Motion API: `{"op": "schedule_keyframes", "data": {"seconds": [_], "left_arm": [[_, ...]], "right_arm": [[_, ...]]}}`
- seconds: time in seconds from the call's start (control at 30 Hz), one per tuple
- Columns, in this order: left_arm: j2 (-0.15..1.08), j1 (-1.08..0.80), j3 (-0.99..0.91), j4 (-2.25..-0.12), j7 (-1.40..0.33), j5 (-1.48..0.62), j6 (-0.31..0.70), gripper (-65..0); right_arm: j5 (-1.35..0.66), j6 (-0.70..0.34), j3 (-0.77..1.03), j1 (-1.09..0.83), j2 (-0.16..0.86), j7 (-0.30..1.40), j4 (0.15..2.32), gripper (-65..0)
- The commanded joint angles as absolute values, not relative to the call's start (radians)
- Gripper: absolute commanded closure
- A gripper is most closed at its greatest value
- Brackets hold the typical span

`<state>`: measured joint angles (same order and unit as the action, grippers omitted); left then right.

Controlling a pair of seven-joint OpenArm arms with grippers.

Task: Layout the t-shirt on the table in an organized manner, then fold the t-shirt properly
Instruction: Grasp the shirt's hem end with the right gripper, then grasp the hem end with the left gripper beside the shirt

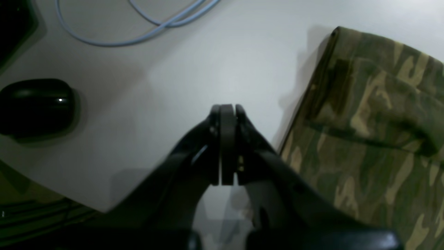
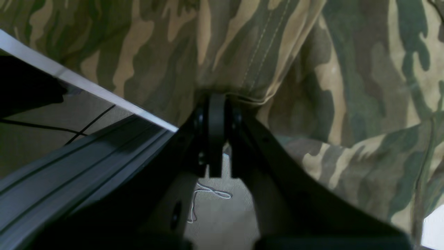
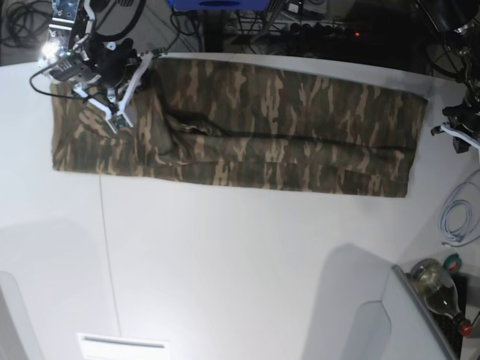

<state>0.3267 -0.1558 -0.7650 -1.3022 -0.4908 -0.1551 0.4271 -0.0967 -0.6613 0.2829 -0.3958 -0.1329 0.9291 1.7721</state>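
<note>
The camouflage t-shirt (image 3: pixel 247 124) lies as a long folded band across the far part of the white table (image 3: pixel 247 262). My right gripper (image 2: pixel 216 99) is at the shirt's left end in the base view, near the table's far edge. Its jaws are pressed together on a stitched hem of the t-shirt (image 2: pixel 256 52), and the cloth bunches at the tips. My left gripper (image 1: pixel 227 109) is shut with nothing in it. It hovers over bare table just beside the shirt's other end (image 1: pixel 374 114), not touching the cloth.
A light blue cable (image 1: pixel 138 36) and a rounded black object (image 1: pixel 34 107) lie on the table beyond my left gripper. The table corner falls away below it. A bottle (image 3: pixel 435 281) stands off the near right corner. A thin seam line (image 3: pixel 105 247) crosses the tabletop.
</note>
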Motion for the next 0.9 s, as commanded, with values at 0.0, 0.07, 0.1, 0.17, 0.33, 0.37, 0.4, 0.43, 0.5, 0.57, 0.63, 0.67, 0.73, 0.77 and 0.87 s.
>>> {"op": "schedule_keyframes", "data": {"seconds": [0.0, 0.07, 0.1, 0.17, 0.33, 0.37, 0.4, 0.43, 0.5, 0.57, 0.63, 0.67, 0.73, 0.77, 0.87], "left_arm": [[0.351, -0.151, -0.773, -1.320, -0.472, -0.165, 0.426, 0.0], [0.354, -0.151, -0.773, -1.319, -0.475, -0.170, 0.426, 0.0], [0.355, -0.151, -0.773, -1.319, -0.478, -0.170, 0.426, 0.0], [0.355, -0.159, -0.774, -1.323, -0.479, -0.170, 0.427, 0.0], [0.349, -0.185, -0.779, -1.369, -0.479, -0.203, 0.460, -23.2], [0.349, -0.196, -0.780, -1.372, -0.479, -0.248, 0.493, -29.9], [0.354, -0.206, -0.780, -1.366, -0.479, -0.308, 0.539, -37.8], [0.360, -0.219, -0.782, -1.349, -0.479, -0.367, 0.584, -46.4], [0.390, -0.226, -0.773, -1.305, -0.475, -0.446, 0.645, -57.9], [0.401, -0.209, -0.773, -1.214, -0.472, -0.467, 0.680, -60.9], [0.410, -0.153, -0.773, -1.122, -0.458, -0.466, 0.698, -59.2], [0.415, -0.137, -0.771, -1.082, -0.443, -0.466, 0.698, -59.1], [0.415, -0.117, -0.759, -1.023, -0.403, -0.466, 0.698, -58.6], [0.415, -0.104, -0.734, -1.007, -0.389, -0.464, 0.698, -58.6], [0.417, -0.091, -0.642, -0.995, -0.344, -0.464, 0.698, -58.6]], "right_arm": [[-0.107, -0.664, 0.280, -0.394, -0.131, 0.911, 1.788, -9.8], [-0.108, -0.664, 0.280, -0.397, -0.131, 0.911, 1.796, -20.6], [-0.108, -0.664, 0.280, -0.400, -0.131, 0.911, 1.799, -25.7], [-0.108, -0.664, 0.285, -0.420, -0.131, 0.906, 1.834, -35.4], [-0.108, -0.665, 0.288, -0.452, -0.130, 0.826, 1.917, -47.7], [-0.108, -0.665, 0.288, -0.452, -0.128, 0.797, 1.917, -47.7], [-0.108, -0.665, 0.288, -0.453, -0.128, 0.773, 1.917, -47.7], [-0.108, -0.665, 0.285, -0.453, -0.128, 0.760, 1.917, -47.7], [-0.108, -0.665, 0.280, -0.453, -0.128, 0.756, 1.917, -47.6], [-0.108, -0.665, 0.280, -0.453, -0.128, 0.753, 1.916, -47.6], [-0.108, -0.665, 0.278, -0.450, -0.130, 0.751, 1.916, -47.6], [-0.108, -0.665, 0.278, -0.450, -0.130, 0.750, 1.913, -47.6], [-0.108, -0.665, 0.278, -0.449, -0.130, 0.750, 1.900, -47.6], [-0.108, -0.665, 0.278, -0.449, -0.130, 0.748, 1.893, -47.6], [-0.108, -0.668, 0.278, -0.449, -0.130, 0.748, 1.870, -47.6]]}}
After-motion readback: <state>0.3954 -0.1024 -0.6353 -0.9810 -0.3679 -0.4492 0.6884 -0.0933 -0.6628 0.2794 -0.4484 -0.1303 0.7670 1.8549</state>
